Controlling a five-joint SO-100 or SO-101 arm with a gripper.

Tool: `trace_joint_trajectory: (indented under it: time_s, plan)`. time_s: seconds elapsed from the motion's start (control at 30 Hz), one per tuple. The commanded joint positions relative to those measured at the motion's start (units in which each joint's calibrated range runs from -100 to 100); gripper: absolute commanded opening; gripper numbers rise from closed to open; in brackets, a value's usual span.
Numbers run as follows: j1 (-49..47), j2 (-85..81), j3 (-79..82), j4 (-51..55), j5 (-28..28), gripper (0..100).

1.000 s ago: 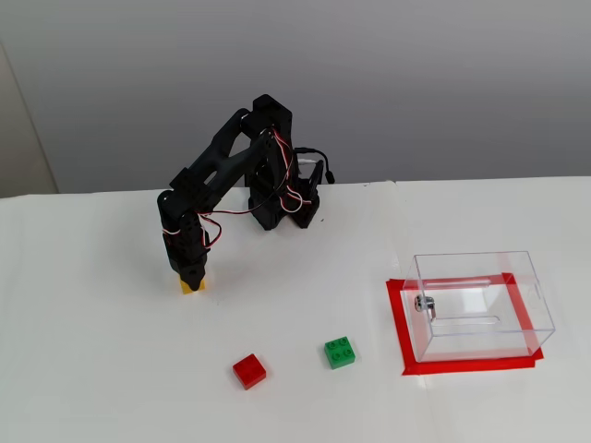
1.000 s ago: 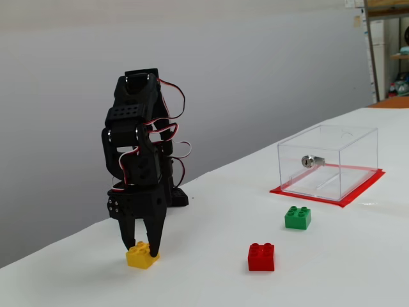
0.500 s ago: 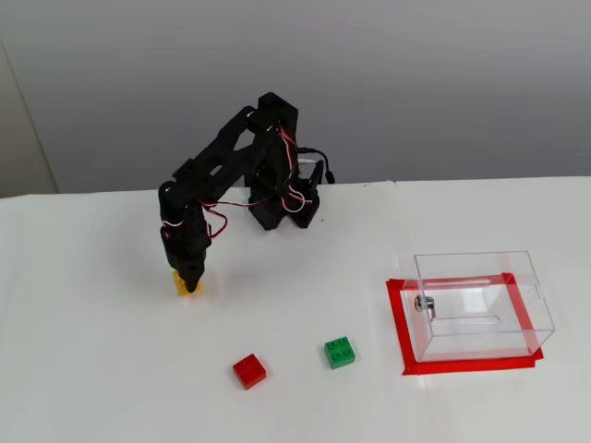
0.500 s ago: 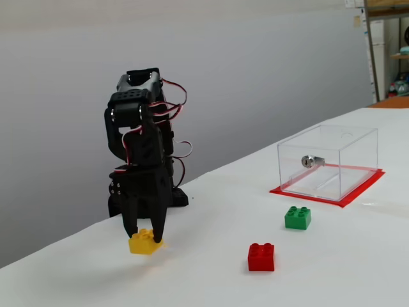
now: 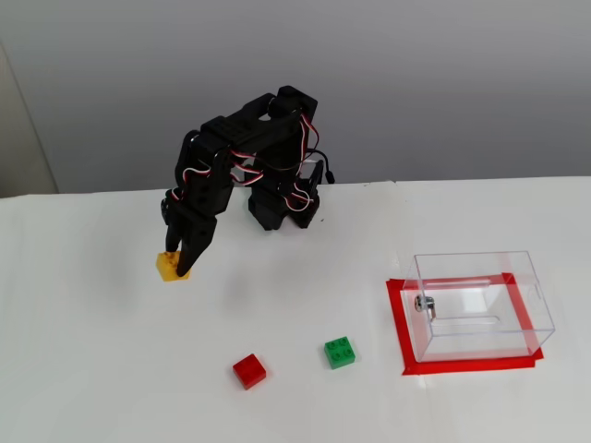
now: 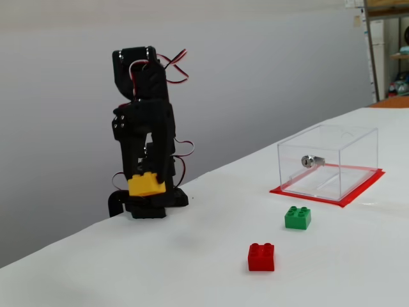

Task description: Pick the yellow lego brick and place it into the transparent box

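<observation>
White surface (image 5: 92, 369) holds the transparent box (image 5: 480, 305) far from the arm, whose jaws pinch the yellow lego brick (image 6: 146, 185) up in the air, well away from the box, so a weak pinch could drop it on the way.

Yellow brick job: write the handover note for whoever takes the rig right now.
Gripper: shut on the yellow lego brick, held clear above the table.
Transparent box: empty, standing inside the red tape frame, at the right in both fixed views.
Red brick and green brick: on the table, untouched, between arm and box.
Done: pick and lift.
Left: carry the brick over the box's open top, release.
</observation>
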Motion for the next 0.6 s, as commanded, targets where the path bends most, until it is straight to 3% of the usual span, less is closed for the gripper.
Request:
trace_joint_trajectory:
  time_s: [0.0, 0.3, 0.57]
  plan:
    - [-4.03, -6.02, -5.80, 0.98, -0.08, 13]
    - [-19.49, -15.95, -11.14, 0.98, -0.08, 14]
    - [-39.97, -19.77, -12.40, 0.29, 0.08, 13]
